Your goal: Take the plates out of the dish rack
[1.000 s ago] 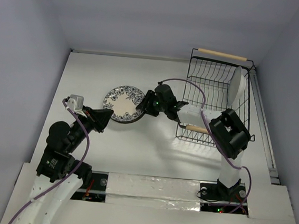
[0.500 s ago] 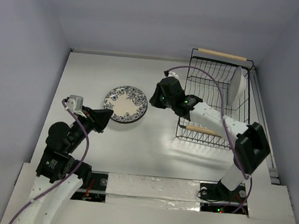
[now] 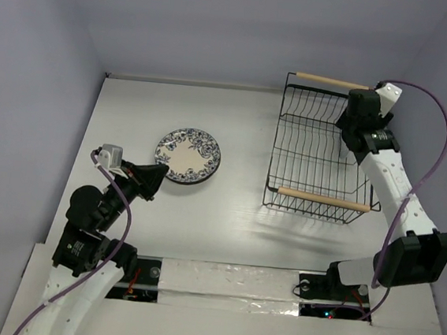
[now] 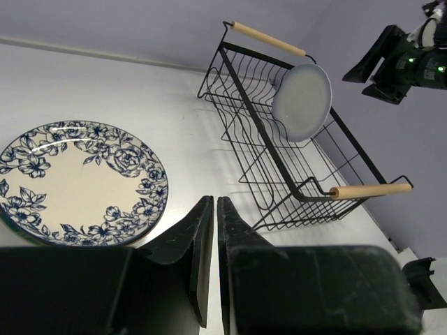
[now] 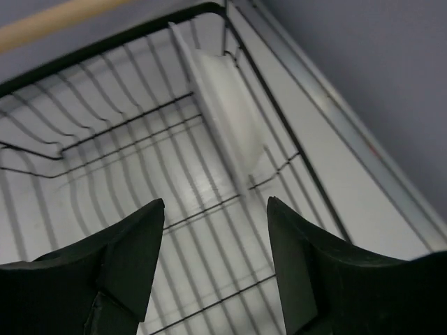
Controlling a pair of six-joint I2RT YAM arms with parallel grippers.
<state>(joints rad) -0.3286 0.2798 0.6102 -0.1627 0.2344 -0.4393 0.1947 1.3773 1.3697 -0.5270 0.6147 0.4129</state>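
The white plate (image 5: pixel 227 112) stands on edge in the dish rack (image 3: pixel 275 153), at the rack's 2 o'clock corner in the top view, close to the far wooden handle (image 3: pixel 332 81) and the right side wall. It is the only plate in the rack. In the right wrist view it shows rim-on as a thin pale blade, with its long axis running from 11 o'clock down to 5 o'clock.

The right hand (image 5: pixel 215 209) hangs over it, released. Its two fingers are spread and nothing but rack wire lies between them. From that gap the plate lies at 12 o'clock, ahead and below, near but apart. The fingers sit at 9 and 3 o'clock, so they are set roughly across the plate's thickness. I judge that a small twist toward the 11-to-5 line and a reach forward and down would put the rim between them.

The right arm is plainly the nearer one. The left hand (image 4: pixel 215 202) is clenched on nothing, low over the counter (image 3: pixel 226 223). It is well apart from the rack, which lies toward its 2 o'clock in the top view. Just beside it at 1 o'clock, the blue-floral plate (image 3: pixel 188 155) lies flat on the counter, already out of the rack.
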